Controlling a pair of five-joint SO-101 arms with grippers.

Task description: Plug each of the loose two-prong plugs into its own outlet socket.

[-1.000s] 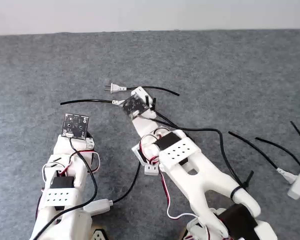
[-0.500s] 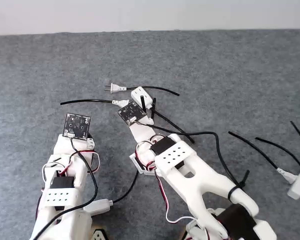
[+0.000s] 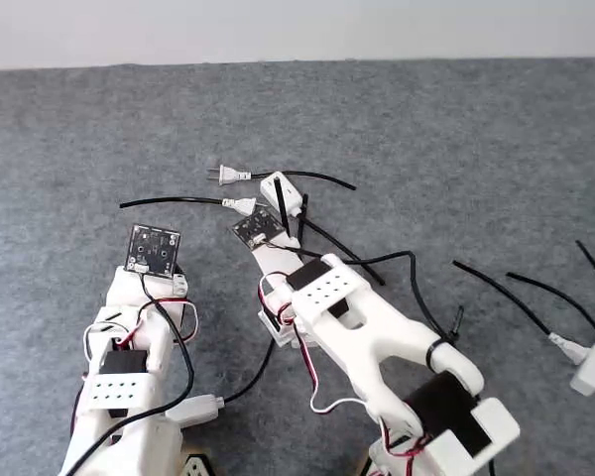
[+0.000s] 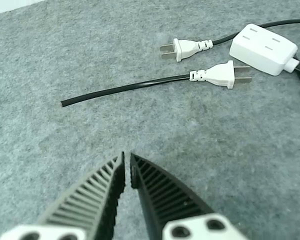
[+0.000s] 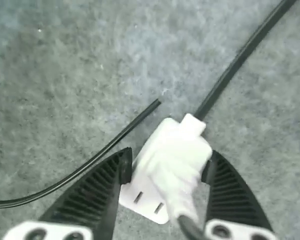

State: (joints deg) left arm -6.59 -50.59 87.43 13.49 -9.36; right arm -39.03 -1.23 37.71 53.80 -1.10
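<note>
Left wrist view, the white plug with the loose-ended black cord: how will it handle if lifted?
The two-prong plug looks small, probably light. Its thin black cord ends free, so it should trail limply. The rough grey mat may drag it.

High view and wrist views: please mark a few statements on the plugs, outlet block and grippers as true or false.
1. The farther plug and the nearer plug both lie unplugged on the mat. True.
2. The left gripper holds a plug. False: it is shut on nothing, over bare mat.
3. A white plug sits between the fingers of the right gripper. True.
4. The two plugs' prongs point the same way. False: they point opposite ways, the farther plug's away from the outlet block and the nearer plug's toward it.
</note>
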